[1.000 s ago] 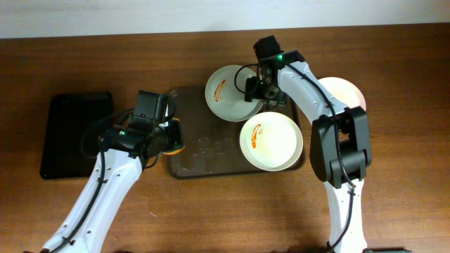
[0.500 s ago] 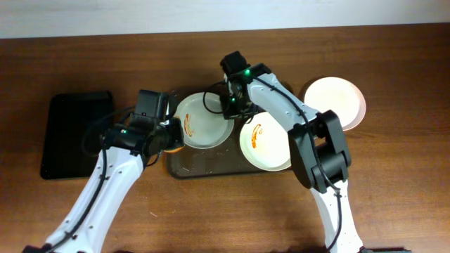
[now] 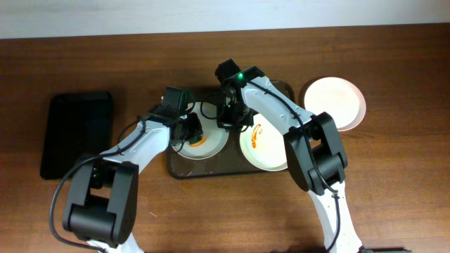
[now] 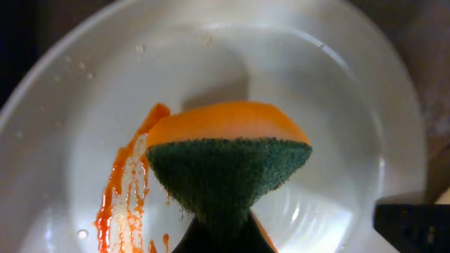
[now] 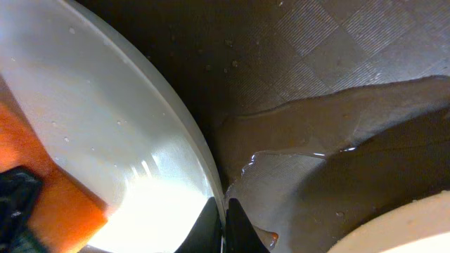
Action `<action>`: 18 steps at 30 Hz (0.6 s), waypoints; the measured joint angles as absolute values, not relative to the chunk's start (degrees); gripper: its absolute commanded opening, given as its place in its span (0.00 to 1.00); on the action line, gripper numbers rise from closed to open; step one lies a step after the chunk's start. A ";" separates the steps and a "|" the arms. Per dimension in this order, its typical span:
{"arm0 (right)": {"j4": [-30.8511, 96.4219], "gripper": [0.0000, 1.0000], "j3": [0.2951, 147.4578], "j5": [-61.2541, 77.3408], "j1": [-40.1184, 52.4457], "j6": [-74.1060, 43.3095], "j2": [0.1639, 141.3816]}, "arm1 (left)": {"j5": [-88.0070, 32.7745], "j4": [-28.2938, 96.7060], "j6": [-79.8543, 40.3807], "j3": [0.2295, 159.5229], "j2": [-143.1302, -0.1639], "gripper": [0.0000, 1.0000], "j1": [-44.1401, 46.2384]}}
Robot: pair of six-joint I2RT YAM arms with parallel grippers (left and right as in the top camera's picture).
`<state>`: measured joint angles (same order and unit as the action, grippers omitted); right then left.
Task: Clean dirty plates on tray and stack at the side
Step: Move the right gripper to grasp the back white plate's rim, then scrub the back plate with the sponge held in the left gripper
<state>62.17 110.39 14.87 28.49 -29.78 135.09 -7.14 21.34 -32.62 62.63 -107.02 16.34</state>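
Observation:
The dark brown tray (image 3: 211,167) holds two white plates. My right gripper (image 3: 229,121) is shut on the right rim of the left plate (image 3: 211,144); its fingertips (image 5: 223,219) pinch that rim (image 5: 105,126). My left gripper (image 3: 190,131) is shut on an orange and green sponge (image 4: 225,169), pressed on this plate (image 4: 337,105) beside an orange-red sauce smear (image 4: 123,190). A second smeared plate (image 3: 266,144) lies at the tray's right. A third plate (image 3: 336,102), with no smear, sits on the table right of the tray.
A smaller black tray (image 3: 76,133) lies on the table far left. A puddle of water (image 5: 316,161) covers part of the tray floor (image 5: 337,56) beside the gripped plate. Bare wooden table (image 3: 394,183) surrounds everything.
The right gripper has closed on the plate's rim and dragged it from the tray's back to its left part. The left gripper has swung right, bringing the sponge onto that plate.

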 measured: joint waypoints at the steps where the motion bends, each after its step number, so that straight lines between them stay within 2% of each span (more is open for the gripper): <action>1: 62.13 0.04 110.39 14.66 28.49 -29.82 135.09 | -7.66 19.99 -32.91 62.59 -107.79 0.00 16.56; 4: 62.02 0.04 110.34 13.98 28.49 -30.00 135.09 | -8.16 18.41 -32.12 63.13 -109.21 0.00 17.56; 6: 62.02 0.04 110.34 13.78 28.51 -30.02 135.11 | -3.90 21.76 -28.45 64.16 -109.23 0.00 18.00; 10: 61.95 0.04 110.34 13.37 28.53 -30.00 135.11 | 11.86 37.36 -26.41 68.95 -109.93 0.00 18.41; 13: 61.98 0.04 110.34 12.95 28.56 -29.95 135.11 | 15.90 45.95 -25.19 77.12 -111.94 0.00 18.35; 15: 62.00 0.04 110.34 12.82 28.56 -30.00 135.11 | 15.64 48.73 -24.97 82.32 -112.05 0.00 18.28; 18: 61.98 0.04 110.34 12.71 28.56 -30.00 135.11 | 4.89 44.82 -24.62 84.75 -112.18 0.00 18.22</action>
<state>61.98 110.34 12.71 28.56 -30.00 135.11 4.89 44.82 -24.62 84.75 -112.18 18.22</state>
